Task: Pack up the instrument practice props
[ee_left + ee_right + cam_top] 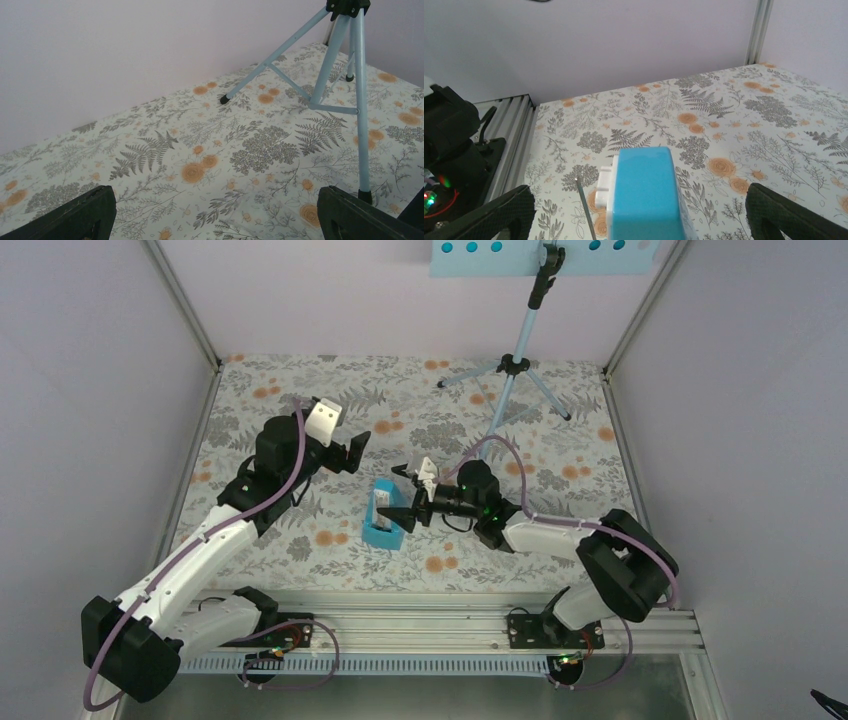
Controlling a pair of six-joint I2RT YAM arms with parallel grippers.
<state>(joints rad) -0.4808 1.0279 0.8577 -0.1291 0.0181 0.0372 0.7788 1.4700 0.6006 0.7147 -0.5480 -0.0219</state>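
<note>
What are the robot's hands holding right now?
Nothing. The left gripper is open and empty; the metronome sits ungripped between the open fingers of the right gripper.

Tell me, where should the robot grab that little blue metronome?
The metronome is probably best held by its solid blue body, across the smooth walls. Come from the right arm's side, where the open right tool has a finger on each side of it. The thin rod and white face look delicate, so the fingers should keep off them.

Music stand desk (500, 265) half beyond the overhead view's top edge
</note>
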